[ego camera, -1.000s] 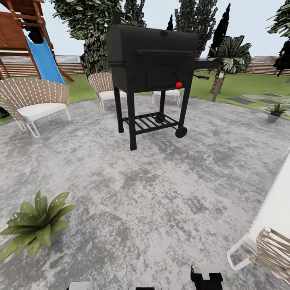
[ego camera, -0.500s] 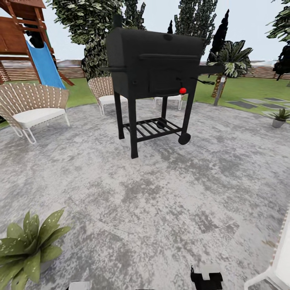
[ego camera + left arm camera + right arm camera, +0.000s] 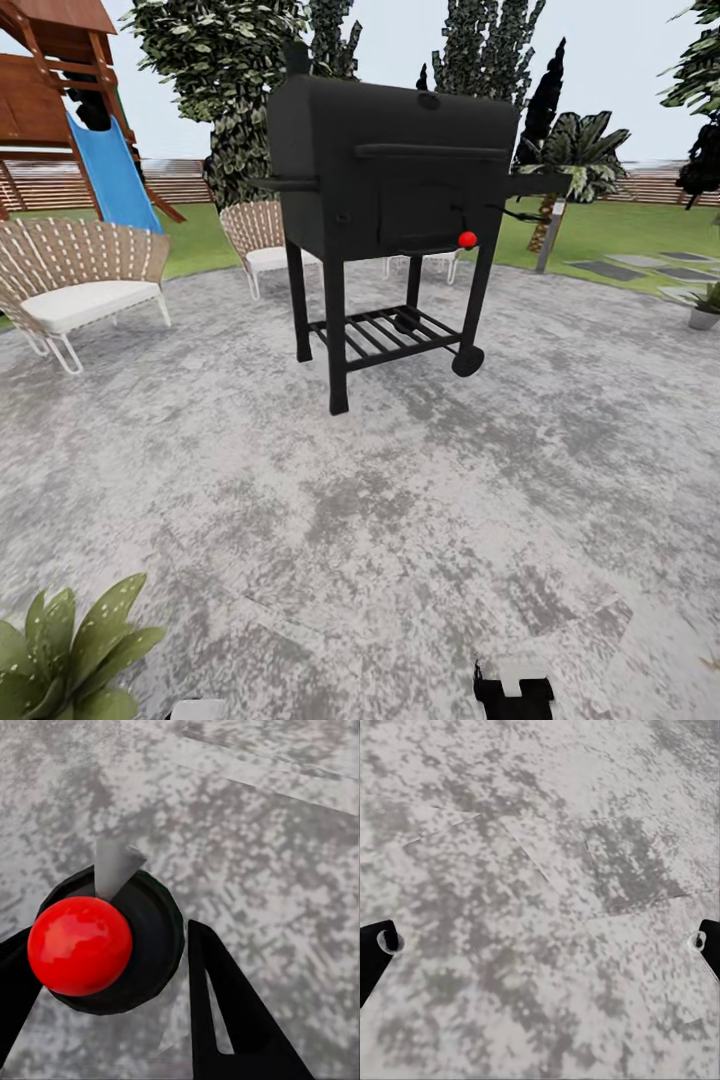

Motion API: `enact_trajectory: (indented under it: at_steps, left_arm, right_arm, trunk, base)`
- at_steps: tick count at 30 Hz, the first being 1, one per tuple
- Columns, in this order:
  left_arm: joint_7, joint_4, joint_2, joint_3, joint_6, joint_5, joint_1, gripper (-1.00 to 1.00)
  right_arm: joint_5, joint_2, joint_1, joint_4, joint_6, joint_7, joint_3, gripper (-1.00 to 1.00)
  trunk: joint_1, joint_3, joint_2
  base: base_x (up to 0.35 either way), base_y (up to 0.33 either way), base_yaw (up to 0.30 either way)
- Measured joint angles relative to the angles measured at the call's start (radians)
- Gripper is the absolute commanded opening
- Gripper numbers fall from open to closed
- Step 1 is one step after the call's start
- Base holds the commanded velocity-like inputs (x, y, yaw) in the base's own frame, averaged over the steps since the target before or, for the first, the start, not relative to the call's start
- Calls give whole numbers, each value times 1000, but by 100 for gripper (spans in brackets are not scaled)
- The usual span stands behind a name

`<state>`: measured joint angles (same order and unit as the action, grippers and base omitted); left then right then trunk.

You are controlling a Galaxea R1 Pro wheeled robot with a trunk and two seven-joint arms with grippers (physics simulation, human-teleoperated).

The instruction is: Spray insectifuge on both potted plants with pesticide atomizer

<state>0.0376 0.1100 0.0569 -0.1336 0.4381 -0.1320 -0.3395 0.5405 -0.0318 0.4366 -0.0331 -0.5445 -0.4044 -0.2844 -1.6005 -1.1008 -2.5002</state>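
My left end effector (image 3: pixel 112 975) pinches the pesticide atomizer (image 3: pixel 142 937), red ball on top, over the patio (image 3: pixel 262 832). My right end effector (image 3: pixel 540 945) is spread wide. One potted plant (image 3: pixel 60 665) sits near the left end effector; black grill (image 3: pixel 390 200) farther ahead.

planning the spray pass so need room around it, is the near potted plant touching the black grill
Apart. The head view shows the potted plant with a wide stretch of bare patio between its leaves and the grill legs.
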Motion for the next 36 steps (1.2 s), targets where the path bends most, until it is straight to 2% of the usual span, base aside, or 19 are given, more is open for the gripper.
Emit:
enact_trajectory:
  at_steps: [9, 26, 36]
  left_arm:
    - [0, 0, -1, 0, 0, -3, 0, -100]
    - [0, 0, 0, 0, 0, -3, 1, -100]
    - [0, 0, 0, 1, 1, -3, 1, -100]
  right_arm:
    - [0, 0, 0, 0, 0, -1, 0, 100]
    - [0, 0, 0, 0, 0, -2, 0, 100]
    - [0, 0, 0, 0, 0, -2, 0, 100]
  trunk:
    - [0, 10, 0]
    - [0, 11, 0]
    - [0, 11, 0]
  base:
    - [332, -78, -192]
    - [340, -4, -14]
    - [335, -81, -251]
